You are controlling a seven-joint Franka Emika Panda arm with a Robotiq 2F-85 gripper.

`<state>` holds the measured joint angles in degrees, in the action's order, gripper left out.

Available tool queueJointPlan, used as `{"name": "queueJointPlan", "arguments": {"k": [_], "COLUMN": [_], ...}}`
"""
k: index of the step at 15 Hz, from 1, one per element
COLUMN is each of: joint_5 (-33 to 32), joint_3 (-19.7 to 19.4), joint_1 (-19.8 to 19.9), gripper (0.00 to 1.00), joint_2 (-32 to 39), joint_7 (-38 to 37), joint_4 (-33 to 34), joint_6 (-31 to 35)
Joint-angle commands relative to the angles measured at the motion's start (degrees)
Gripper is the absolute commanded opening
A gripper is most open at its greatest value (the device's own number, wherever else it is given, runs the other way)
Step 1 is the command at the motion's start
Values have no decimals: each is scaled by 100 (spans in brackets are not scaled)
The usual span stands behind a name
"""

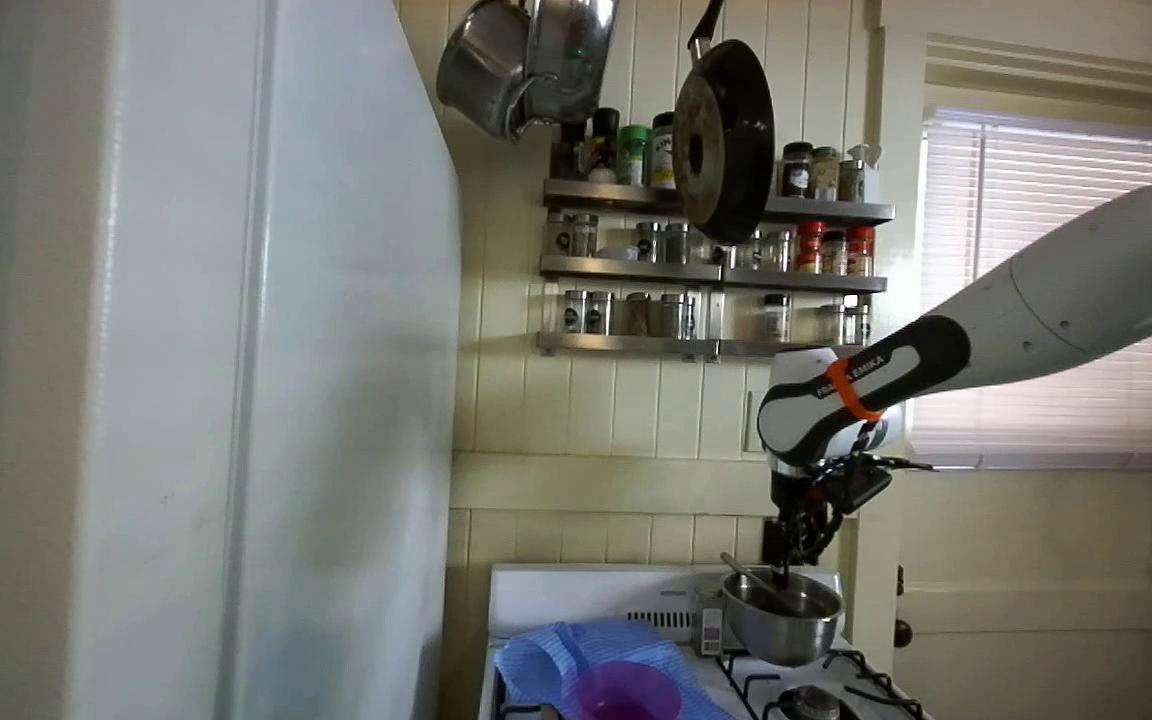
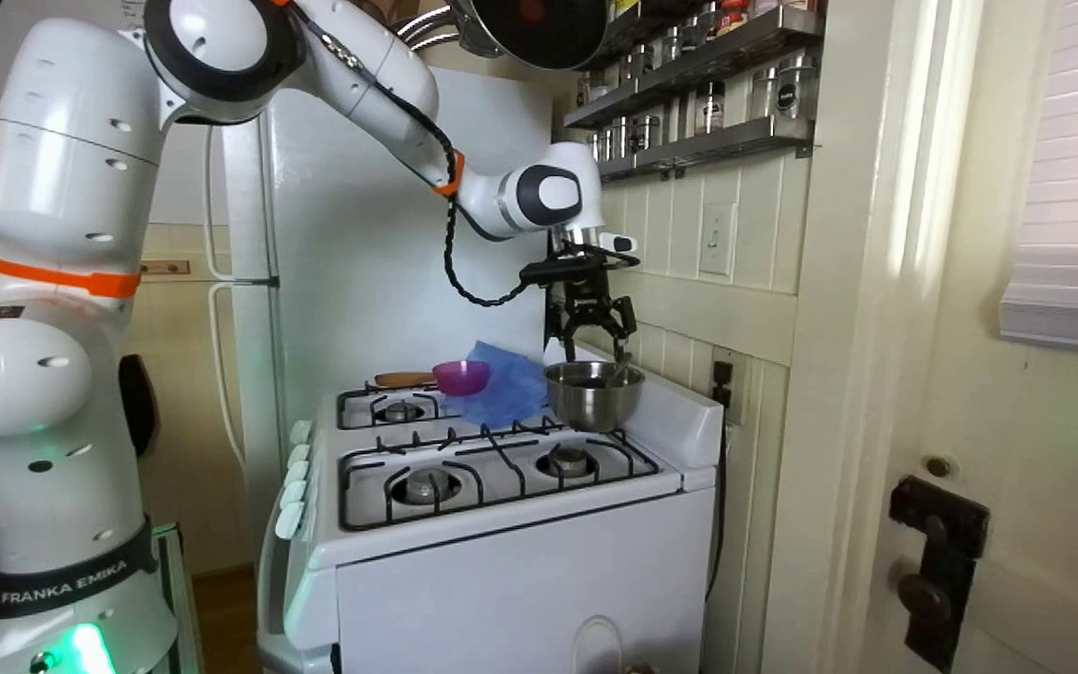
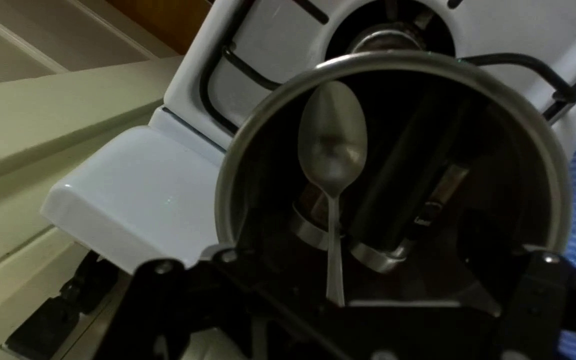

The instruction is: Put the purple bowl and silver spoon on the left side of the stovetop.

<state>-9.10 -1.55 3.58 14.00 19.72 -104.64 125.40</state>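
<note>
Gripper (image 2: pixel 594 350), jaws spread, over silver pot (image 2: pixel 592 404)
Silver spoon (image 3: pixel 333 137) leans inside, handle past rim; purple bowl (image 2: pixel 461 378) sits apart on stovetop (image 2: pixel 502 515)

A small, round, pinkish-purple bowl (image 2: pixel 460 378) sits upright, well apart from the spread fingers (image 2: pixel 570 348) and on their left. In the wrist view, a silver spoon (image 3: pixel 333 135) has its handle running between the fingers, its oval end pointing away. Beneath them is a white, black-grated stovetop (image 2: pixel 511 513).
</note>
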Motion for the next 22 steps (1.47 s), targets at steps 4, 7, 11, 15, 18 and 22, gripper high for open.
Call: {"name": "queueJointPlan", "arguments": {"k": [4, 7, 11, 15, 18, 22], "joint_5": [324, 375, 372, 344, 322, 298], "joint_3": [77, 117, 179, 201, 213, 232], "joint_1": [130, 147, 145, 153, 146, 125], "gripper": [76, 61, 66, 70, 58, 20], "joint_2": [585, 849, 1061, 1188, 1284, 1348], "joint_7": [278, 387, 464, 489, 513, 504], "joint_4": [585, 873, 1161, 1291, 1402, 1504], "joint_6": [-112, -210, -342, -449, -530, -657]}}
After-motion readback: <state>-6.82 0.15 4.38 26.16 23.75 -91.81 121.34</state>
